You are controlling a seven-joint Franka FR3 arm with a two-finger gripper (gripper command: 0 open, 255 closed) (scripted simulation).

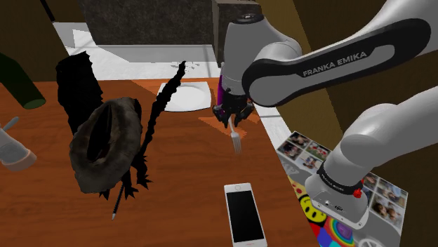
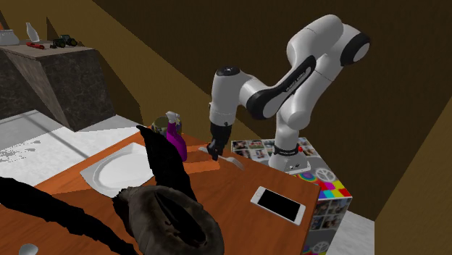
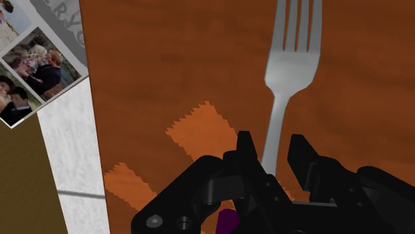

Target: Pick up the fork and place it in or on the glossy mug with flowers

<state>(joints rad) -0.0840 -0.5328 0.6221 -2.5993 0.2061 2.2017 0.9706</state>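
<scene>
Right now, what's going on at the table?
The arm's black hand is partly open around the handle of the fork, tines pointing away from it over the orange-brown table. The patterned mug stands close beside the hand, and the fork is not yet in it. A white phone and a white plate lie nearby.

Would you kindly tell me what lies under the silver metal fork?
Beneath the silver metal fork, at its tines and neck, lies orange-brown wooden tabletop. The black gripper covers the handle's end, so whatever sits under that part is hidden.
</scene>
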